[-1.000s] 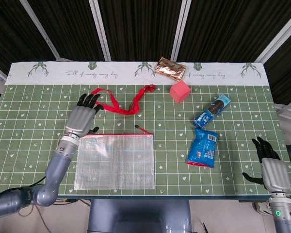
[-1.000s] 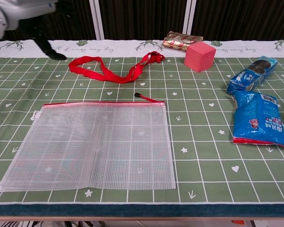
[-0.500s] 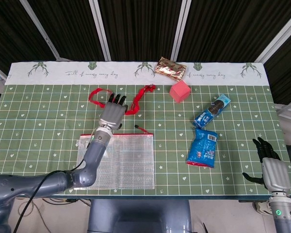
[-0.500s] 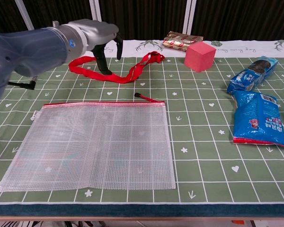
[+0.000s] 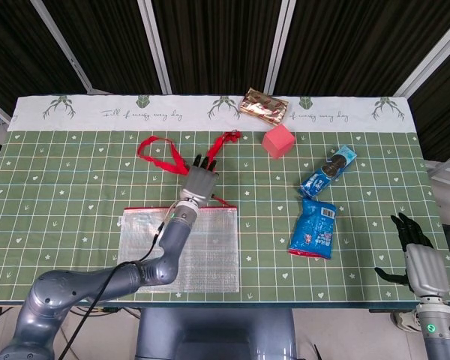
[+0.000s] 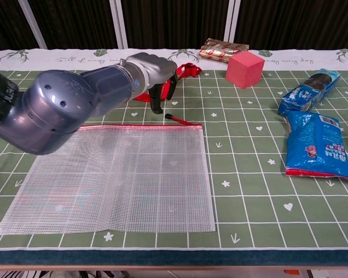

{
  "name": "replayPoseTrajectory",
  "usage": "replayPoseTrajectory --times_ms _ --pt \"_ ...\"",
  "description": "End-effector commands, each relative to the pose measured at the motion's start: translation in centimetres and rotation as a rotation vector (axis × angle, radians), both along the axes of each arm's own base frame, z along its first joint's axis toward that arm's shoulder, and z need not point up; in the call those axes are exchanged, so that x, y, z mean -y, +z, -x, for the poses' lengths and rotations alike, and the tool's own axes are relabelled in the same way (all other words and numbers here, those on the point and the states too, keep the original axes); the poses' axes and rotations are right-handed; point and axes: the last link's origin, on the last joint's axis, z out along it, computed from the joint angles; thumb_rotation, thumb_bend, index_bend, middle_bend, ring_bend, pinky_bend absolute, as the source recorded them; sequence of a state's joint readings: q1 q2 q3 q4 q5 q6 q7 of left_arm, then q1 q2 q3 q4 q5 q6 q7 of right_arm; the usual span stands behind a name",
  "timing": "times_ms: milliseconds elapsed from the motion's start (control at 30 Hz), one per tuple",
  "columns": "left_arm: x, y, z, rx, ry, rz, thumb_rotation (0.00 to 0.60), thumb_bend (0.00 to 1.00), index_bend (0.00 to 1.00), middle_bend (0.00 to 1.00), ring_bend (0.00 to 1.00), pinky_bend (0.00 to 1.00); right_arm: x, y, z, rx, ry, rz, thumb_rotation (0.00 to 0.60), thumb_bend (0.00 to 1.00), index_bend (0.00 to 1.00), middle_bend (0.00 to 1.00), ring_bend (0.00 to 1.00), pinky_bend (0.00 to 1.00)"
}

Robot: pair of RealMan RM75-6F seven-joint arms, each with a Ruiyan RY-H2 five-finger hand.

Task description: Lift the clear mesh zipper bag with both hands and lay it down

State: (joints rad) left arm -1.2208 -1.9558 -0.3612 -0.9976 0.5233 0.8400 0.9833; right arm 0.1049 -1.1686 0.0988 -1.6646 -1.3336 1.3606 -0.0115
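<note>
Trouble is most likely at the far edge of the mesh bag [image 5: 178,250], judged from the head view. The left robot hand [image 5: 199,182] hangs over that edge near the zipper pull [image 5: 220,199], fingers apart and holding nothing, with the red strap [image 5: 181,160] lying just beyond its fingertips. A careless closing could catch the strap along with the bag, or slide off the thin flat plastic. The right robot hand [image 5: 420,262] sits well apart at the near right corner of the surface [image 5: 60,187], open and empty; lifting with only one side held would let the bag droop and fold. The blue snack bag [image 5: 313,231] and cookie pack [image 5: 328,171] lie between that hand and the bag.

Chest view: the left forearm crosses over the bag's far left part, the robot hand [image 6: 156,74] with its fingers pointing down just past the red zipper. The bag [image 6: 113,179] lies flat near the front edge, with open room to its right.
</note>
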Motion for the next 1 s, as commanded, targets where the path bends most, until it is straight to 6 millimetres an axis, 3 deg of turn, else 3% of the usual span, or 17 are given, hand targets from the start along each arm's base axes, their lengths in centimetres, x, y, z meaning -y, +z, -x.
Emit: replayPoseTrajectory --times_ms 33,367,1000 --pt "0.3 -1.7 -0.8 -0.004 -0.014 0.027 0.600 0.24 0.47 0.11 0.00 0.00 0.0 0.0 0.0 0.003 -0.002 0.000 0.600 0.14 0.00 0.00 0.00 0.20" --pt "0.1 -3.6 -1.2 -0.033 -0.015 0.033 0.600 0.29 0.49 0.11 0.00 0.00 0.0 0.1 0.1 0.021 -0.016 -0.001 0.600 0.14 0.00 0.00 0.00 0.20" --pt "-0.1 -4.2 -1.0 -0.050 -0.013 0.032 0.600 0.31 0.53 0.11 0.00 0.00 0.0 0.1 0.0 0.035 -0.024 -0.003 0.600 0.16 0.00 0.00 0.00 0.20"
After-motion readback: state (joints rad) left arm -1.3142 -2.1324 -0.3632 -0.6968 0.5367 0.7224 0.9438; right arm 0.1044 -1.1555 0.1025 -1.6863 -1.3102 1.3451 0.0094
